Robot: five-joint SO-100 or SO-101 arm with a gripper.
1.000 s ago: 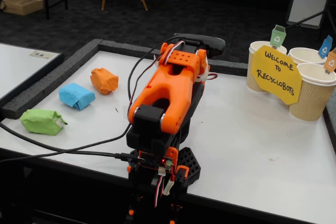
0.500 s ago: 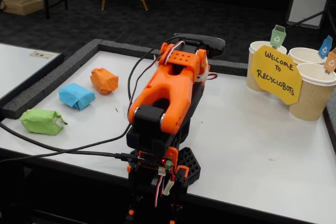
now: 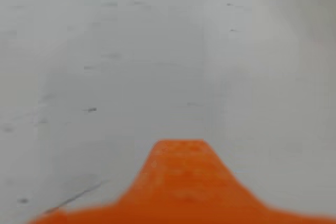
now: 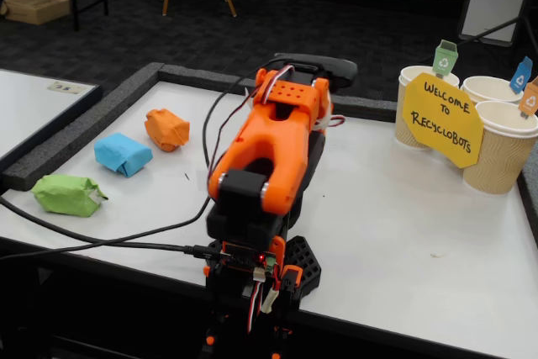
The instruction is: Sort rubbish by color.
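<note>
On my table (image 4: 403, 224): orange wad (image 4: 166, 129), blue wad (image 4: 123, 154), green wad (image 4: 67, 194), all apart. Arm (image 4: 267, 157) folded; gripper (image 3: 181, 145) state unclear.

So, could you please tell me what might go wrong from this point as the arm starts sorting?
1. The black cable lies on the table right beside the green wad; reaching there might snag it.
2. The yellow sign stands in front of the cups, so a drop could knock it over or miss.
3. The wrist view shows only blurred tabletop and an orange part of the arm, so aiming by it may be poor.
</note>
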